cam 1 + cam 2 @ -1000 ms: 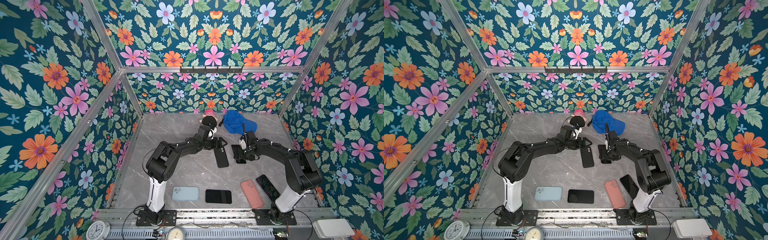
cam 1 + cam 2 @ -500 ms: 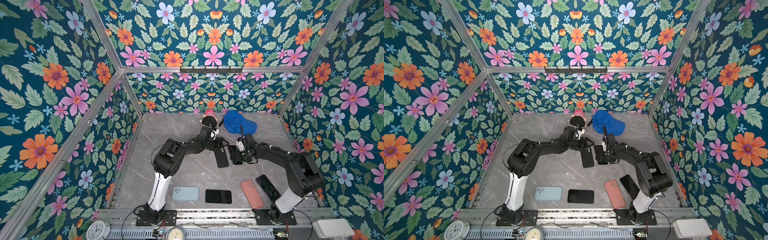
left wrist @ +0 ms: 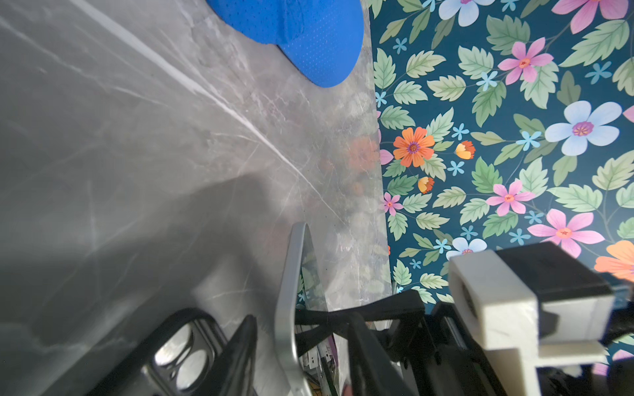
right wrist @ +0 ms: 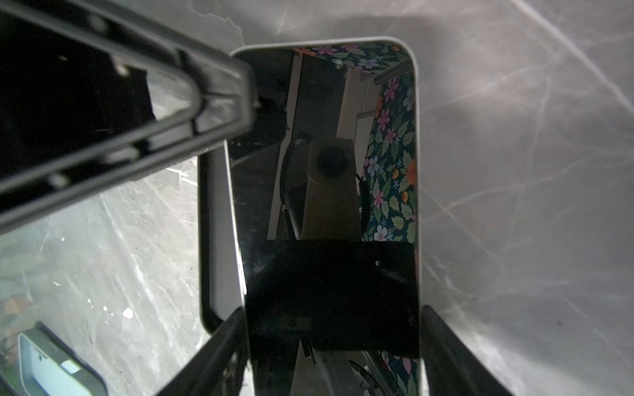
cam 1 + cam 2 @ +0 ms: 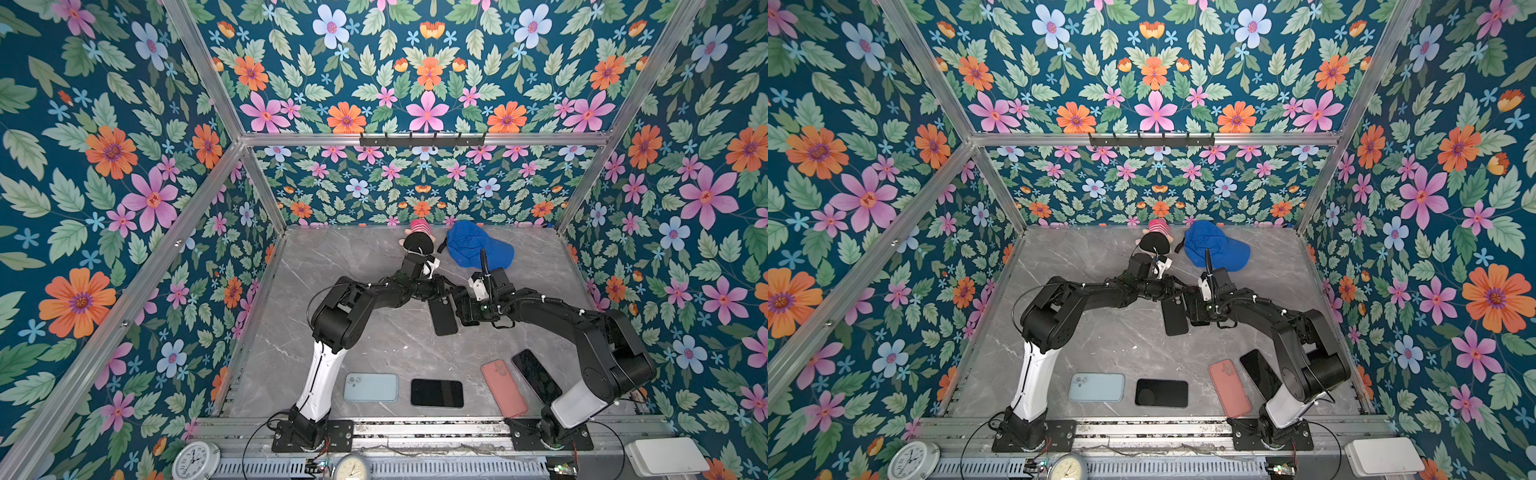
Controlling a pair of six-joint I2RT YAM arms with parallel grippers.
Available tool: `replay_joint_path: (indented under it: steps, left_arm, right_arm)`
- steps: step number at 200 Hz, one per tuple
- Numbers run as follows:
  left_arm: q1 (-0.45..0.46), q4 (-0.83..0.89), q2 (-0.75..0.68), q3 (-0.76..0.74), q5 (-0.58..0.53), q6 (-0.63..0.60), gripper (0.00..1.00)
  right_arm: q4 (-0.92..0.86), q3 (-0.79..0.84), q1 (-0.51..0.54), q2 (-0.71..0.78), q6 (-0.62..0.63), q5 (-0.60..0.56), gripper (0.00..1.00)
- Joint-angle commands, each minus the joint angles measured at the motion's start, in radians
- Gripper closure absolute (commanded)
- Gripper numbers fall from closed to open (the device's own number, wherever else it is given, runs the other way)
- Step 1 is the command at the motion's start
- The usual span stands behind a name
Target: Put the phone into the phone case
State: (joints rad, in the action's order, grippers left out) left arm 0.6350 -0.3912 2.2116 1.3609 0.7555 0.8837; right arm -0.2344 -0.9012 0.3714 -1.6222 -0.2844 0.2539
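The phone (image 4: 329, 205) is clamped by its edges in the right gripper (image 4: 332, 313) beside the phone case (image 5: 444, 320). The left gripper (image 3: 302, 319) is partly open; whether its fingers are moving cannot be told. Bare table (image 5: 374, 340) is left around.

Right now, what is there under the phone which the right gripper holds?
Around the phone, held in the right gripper, the grey table shows. What lies directly beneath is hidden by the phone itself, and the left gripper covers one far corner.

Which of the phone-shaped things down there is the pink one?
The pink case near the front edge, right of centre, lying beside a black phone; the others are black or light blue.
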Motion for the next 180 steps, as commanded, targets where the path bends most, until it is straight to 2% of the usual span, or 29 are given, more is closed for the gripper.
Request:
replay_joint_path:
  steps: [1, 102, 135, 155, 180]
  left_arm:
    - [-0.001, -0.031, 0.002, 0.004, 0.012, 0.0, 0.62]
    - [-0.02, -0.093, -0.011, -0.05, 0.011, 0.038, 0.92]
    - [-0.02, -0.112, -0.015, -0.067, 0.014, 0.05, 0.97]
    - [-0.023, -0.119, -0.02, -0.075, 0.015, 0.055, 0.99]
    - [-0.023, -0.123, -0.024, -0.084, 0.016, 0.056, 1.0]
  right_arm:
    - [0.039, -0.001, 0.006, 0.008, -0.006, 0.015, 0.48]
    - [0.046, -0.011, 0.013, -0.009, 0.008, 0.028, 0.48]
    - [0.038, -0.024, 0.015, -0.02, 0.014, 0.038, 0.46]
    - [0.033, -0.025, 0.016, -0.017, 0.024, 0.048, 0.41]
    - [0.036, -0.014, 0.017, -0.003, 0.035, 0.053, 0.28]
